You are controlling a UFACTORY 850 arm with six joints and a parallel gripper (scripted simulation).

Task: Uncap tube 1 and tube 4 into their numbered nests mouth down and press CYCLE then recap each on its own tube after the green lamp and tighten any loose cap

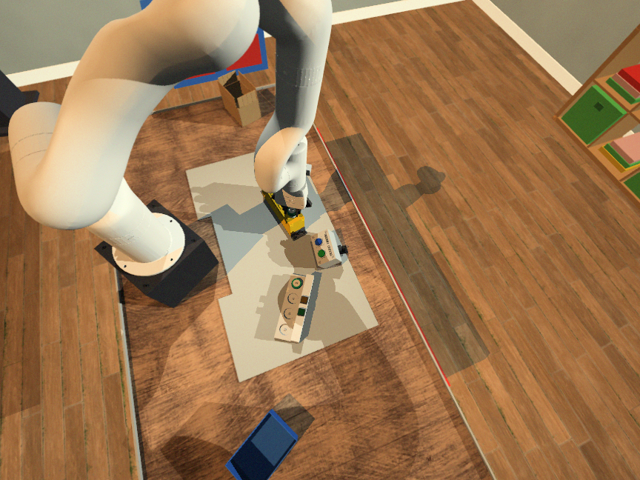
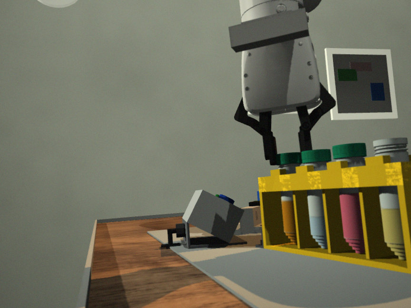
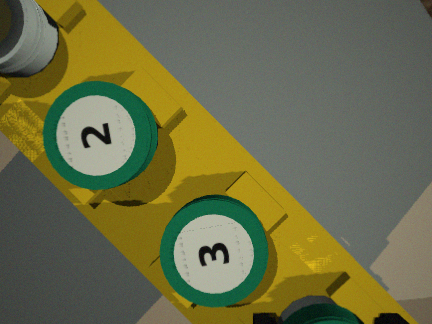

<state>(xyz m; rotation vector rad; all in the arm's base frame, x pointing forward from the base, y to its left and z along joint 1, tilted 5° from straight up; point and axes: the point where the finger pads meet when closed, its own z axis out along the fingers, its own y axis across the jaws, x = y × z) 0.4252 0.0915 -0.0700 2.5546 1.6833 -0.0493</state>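
My gripper [image 1: 293,210] [image 2: 288,157] [image 3: 324,320] points down at the right end of the yellow decapping station [image 1: 295,225] [image 2: 318,180] [image 3: 210,145]. It is shut on the green cap of tube 4 [image 2: 288,158] [image 3: 322,316], which sits at that tube's mouth; how tight it is cannot be told. The cap of tube 2 [image 2: 349,150] [image 3: 96,135] and the cap of tube 3 [image 2: 316,155] [image 3: 214,253] are on. Tube 1 [image 2: 390,149] [image 3: 30,42] is uncapped. A green cap [image 1: 296,283] with a pale centre lies in nest 1 of the cap tray [image 1: 278,336]. Both lamps look dark.
The key housing [image 1: 330,257] [image 2: 212,212] with the blue CYCLE key [image 1: 318,241] and green READY key [image 1: 321,253] stands between the station and the cap tray. A blue bin [image 1: 266,444] lies at the near end of the table, and a cardboard box [image 1: 243,108] stands at the far end.
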